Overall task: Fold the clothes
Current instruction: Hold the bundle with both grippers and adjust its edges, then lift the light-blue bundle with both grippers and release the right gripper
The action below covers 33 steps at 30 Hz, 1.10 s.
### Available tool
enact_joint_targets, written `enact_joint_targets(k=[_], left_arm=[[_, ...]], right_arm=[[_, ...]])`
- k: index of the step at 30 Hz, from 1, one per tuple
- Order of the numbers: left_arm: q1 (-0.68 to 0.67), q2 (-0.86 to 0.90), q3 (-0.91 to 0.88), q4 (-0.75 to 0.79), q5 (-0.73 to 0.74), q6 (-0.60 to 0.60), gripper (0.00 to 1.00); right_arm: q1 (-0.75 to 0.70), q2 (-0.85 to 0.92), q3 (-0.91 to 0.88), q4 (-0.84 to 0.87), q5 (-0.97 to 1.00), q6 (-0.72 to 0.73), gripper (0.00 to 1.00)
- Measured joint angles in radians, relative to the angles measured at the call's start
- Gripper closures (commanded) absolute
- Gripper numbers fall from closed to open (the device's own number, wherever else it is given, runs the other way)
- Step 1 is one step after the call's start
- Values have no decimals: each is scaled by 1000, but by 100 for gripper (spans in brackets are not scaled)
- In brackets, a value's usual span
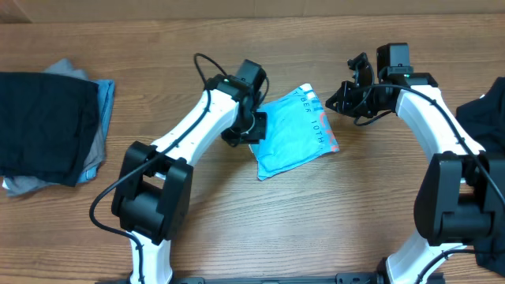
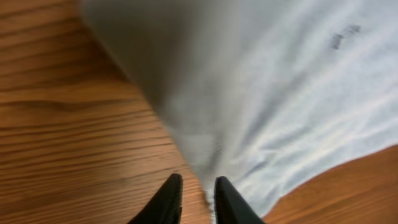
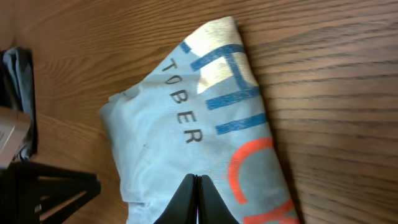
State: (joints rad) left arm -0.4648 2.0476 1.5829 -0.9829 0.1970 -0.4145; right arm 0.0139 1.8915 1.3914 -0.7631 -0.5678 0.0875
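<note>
Well, the sky-blue T-shirt (image 1: 296, 134) lies near the middle of the desk (image 1: 260, 237), between the two arms, already brought down to a small, roughly square packet set a little askew to the desk's edge. Its layers sit flat with only soft creases, and the printed side faces up: small dark lettering (image 3: 185, 124) runs across it, with big blue letters and a red-orange curve along the side nearer the right arm. The left fingers (image 2: 168, 199) are low at the packet's opposite edge with just a narrow gap between them. The cloth's edge runs down towards that gap, but nothing looks pinched. To my eye they are there to take hold of that edge. From that wrist the fabric looks pale, greyish and blurred, so I cannot make out the fold itself. The right fingers (image 3: 185, 200) are pressed tight together and hold nothing. They hang above the printed end, and from overhead they sit just past the shirt's far right corner, which I take as moving in towards the packet's right edge. Well apart at the far left is a stack of clothes (image 1: 43, 126), black on top with grey and blue showing beneath, which looks like where finished pieces go. A black garment (image 1: 485, 110) lies at the right edge, partly hidden by the right arm, perhaps waiting its turn.
</note>
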Motion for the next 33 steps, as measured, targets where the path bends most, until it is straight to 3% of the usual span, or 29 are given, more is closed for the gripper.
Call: enact_joint_targets(k=[2,7,23,33], left_arm=[[8,0,0,-2,-4,-24,38],[26,0,-7,-4,-15,-47,2],[26,79,-50,113,80,-55,0],[25,82,-50,133,111,-55,0]], right_arm=[[10,0,0,-3,1,-3,96],[40,0,0,-5,8,-7,96],[84,8,0,23,117,-10,96],[87,175,0,42,60,-38,96]])
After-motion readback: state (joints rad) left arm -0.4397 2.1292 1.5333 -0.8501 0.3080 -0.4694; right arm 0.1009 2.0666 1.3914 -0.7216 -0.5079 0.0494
